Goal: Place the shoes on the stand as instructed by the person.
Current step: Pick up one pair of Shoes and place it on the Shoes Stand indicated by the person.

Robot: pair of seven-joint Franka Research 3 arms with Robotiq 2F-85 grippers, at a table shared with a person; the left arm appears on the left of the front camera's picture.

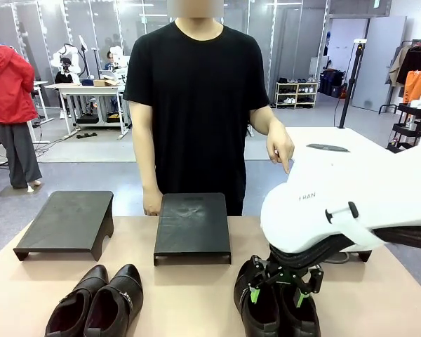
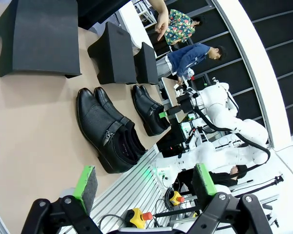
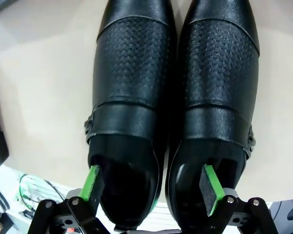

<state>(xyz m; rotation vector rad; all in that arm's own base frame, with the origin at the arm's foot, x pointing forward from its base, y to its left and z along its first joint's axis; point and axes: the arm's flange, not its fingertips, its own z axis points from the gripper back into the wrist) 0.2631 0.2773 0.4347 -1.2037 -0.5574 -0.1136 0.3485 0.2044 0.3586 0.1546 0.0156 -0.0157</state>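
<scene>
Front faces person, left wrist rolled, distant, right wrist close over shoes — in all 3

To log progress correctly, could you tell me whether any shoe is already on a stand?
No, the left pair and right pair rest on the table before the stands.

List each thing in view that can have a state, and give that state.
left hand, open, holding nothing
right hand, open, one finger inside each shoe
right pair of shoes, on table, side by side
left pair of shoes, on table, untouched
middle stand, no shoes on it
person's hand, pointing downward
</scene>
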